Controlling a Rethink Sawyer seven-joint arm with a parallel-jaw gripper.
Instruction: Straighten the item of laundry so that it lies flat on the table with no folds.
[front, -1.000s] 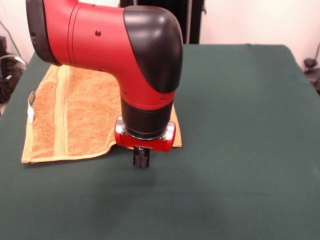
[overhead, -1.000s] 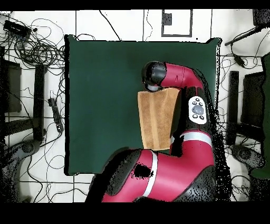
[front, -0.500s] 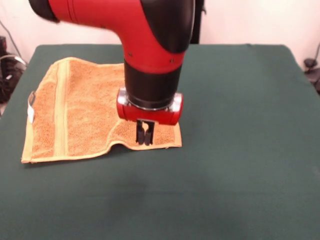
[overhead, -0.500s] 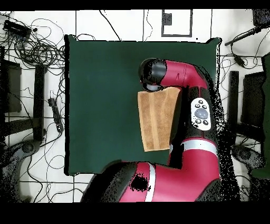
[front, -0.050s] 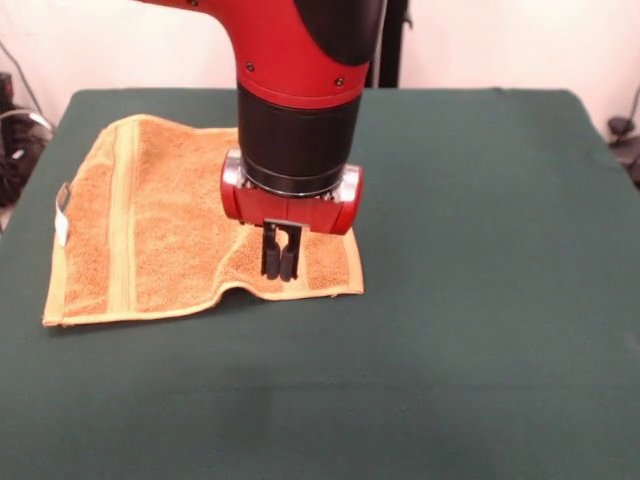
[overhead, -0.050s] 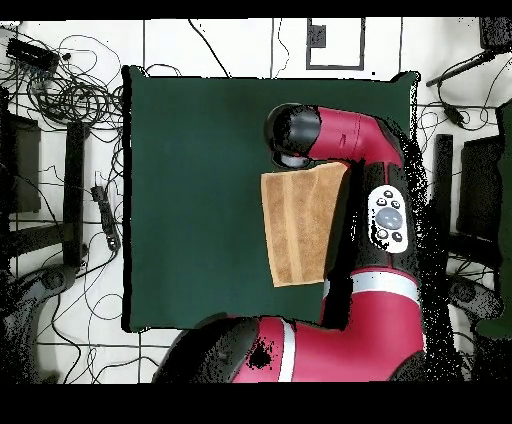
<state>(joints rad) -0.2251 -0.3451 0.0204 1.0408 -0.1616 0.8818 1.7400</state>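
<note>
While the orange terry towel (front, -0.050s: 150, 230) lies on the table's (front, -0.050s: 480, 300) left part, its near edge humped, the gripper (front, -0.050s: 279, 262) hangs just in front of that edge, jaws seemingly nearly closed and empty; descending thus might merely meet bare table.

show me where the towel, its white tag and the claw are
towel (front, -0.050s: 160, 230): front view, on the open terry surface left of the arm.
white tag (front, -0.050s: 62, 215): front view, on the small tag at the towel's left edge.
claw (front, -0.050s: 280, 262): front view, between the dark fingertips, in front of the towel's near right part.
</note>
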